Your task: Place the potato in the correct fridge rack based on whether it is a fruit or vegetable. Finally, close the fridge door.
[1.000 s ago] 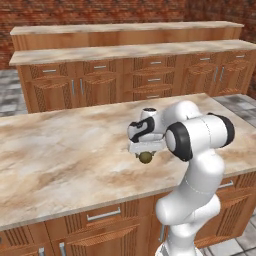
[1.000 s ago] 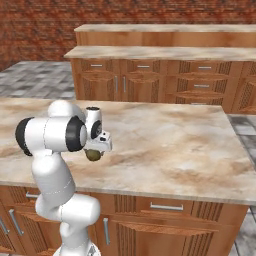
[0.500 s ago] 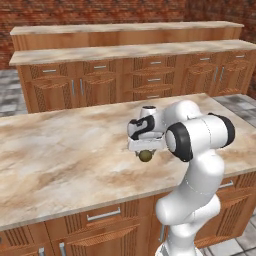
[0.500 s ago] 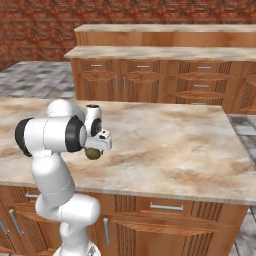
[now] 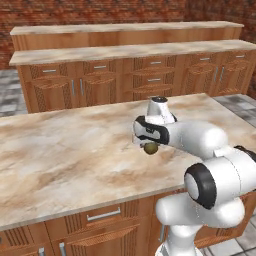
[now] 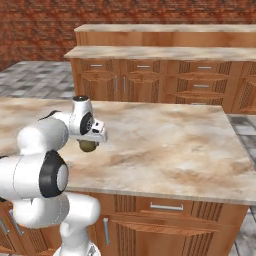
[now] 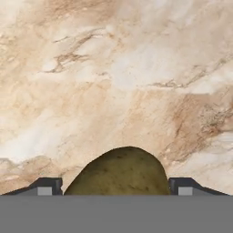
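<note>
Above island counter (image 5: 60, 160), toward its right-hand end: potato (image 5: 150, 148), 1 pc, clamped betw. gripper (image 7: 117, 186) tips, held clear of marble. Potato sat directly ahead of hand, centred; long axis ran across fingers. Fridge rack & door: n/a.

left base view: from behind the arm on its left, facing forward and down over the marble island counter (image 5: 65, 155), mid range, with wooden cabinets (image 5: 125, 80) along the far wall.
right base view: from behind on the right, same heading, same island counter (image 6: 170, 145) seen from its other side.
hand view: very near, looking straight down at the marble, the potato (image 7: 119, 172) at its bottom edge.
shared: island top, far cabinets, potato (image 5: 150, 148).
</note>
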